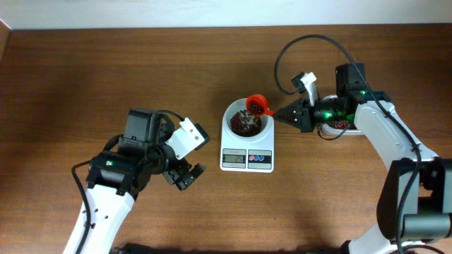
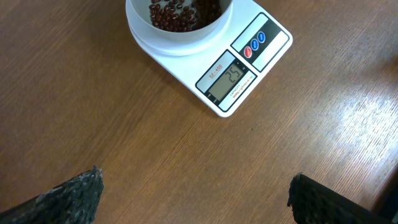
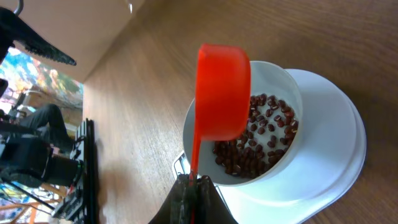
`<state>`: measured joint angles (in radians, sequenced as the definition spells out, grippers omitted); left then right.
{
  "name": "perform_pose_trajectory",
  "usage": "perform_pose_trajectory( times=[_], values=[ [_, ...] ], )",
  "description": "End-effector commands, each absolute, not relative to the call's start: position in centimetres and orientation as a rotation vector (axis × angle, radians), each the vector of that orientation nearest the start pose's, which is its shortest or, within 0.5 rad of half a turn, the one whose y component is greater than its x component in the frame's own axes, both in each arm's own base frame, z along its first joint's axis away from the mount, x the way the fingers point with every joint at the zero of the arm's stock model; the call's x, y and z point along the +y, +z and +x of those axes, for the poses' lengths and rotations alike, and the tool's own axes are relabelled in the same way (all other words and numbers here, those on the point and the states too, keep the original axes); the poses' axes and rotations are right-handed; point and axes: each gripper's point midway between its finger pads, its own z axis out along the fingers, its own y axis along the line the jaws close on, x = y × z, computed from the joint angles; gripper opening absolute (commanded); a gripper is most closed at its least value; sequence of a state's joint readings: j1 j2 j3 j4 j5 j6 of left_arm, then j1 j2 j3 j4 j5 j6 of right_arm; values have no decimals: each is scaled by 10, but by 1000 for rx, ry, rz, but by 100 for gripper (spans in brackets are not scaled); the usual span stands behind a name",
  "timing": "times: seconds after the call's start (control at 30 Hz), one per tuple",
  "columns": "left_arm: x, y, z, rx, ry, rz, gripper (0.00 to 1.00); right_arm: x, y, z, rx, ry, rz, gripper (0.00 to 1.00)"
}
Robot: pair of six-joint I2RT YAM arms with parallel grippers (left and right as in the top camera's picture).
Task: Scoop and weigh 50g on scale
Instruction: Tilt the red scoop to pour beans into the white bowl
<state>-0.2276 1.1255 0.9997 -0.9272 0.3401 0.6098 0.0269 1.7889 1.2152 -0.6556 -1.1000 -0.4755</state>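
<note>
Over the bowl on the scale, my right claw pinches the red scoop, tipped above the beans; display reads 25, so I judge half remains. Left claw gapes empty.

Looks like a robotics lab: a cabled left arm and right arm work at a wooden table, with black equipment racks cluttered past its edge.

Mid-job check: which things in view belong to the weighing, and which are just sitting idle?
In use: scale, bowl, beans, red scoop, right tool shut on it, bean tub.
Idle: left tool, open, holding nothing; table.
</note>
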Motion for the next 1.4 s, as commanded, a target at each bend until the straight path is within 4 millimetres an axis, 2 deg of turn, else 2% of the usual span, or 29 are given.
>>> perform_pose_trajectory(
  times=[0.0, 0.07, 0.13, 0.27, 0.33, 0.8, 1.03, 1.37],
  values=[
    [-117, 183, 256, 2259, -288, 1149, 99, 169, 158, 358, 1964, 1236, -981, 4],
    [-117, 183, 257, 2259, -288, 1149, 99, 169, 158, 360, 1886, 1162, -1074, 4],
    [-117, 183, 256, 2259, -288, 1149, 99, 164, 150, 369, 1879, 1045, -1135, 4],
    [-117, 183, 256, 2259, -288, 1149, 99, 163, 152, 378, 1839, 991, -1154, 4],
    [-117, 183, 256, 2259, -288, 1149, 99, 163, 151, 380, 1765, 918, -1236, 4],
    [-117, 183, 256, 2259, -288, 1149, 99, 163, 153, 382, 1647, 832, -1337, 4],
    [-117, 183, 256, 2259, -288, 1149, 99, 163, 163, 399, 1548, 736, -1358, 4],
    [-117, 183, 257, 2259, -288, 1149, 99, 166, 165, 392, 1544, 791, -1348, 4]
  ],
)
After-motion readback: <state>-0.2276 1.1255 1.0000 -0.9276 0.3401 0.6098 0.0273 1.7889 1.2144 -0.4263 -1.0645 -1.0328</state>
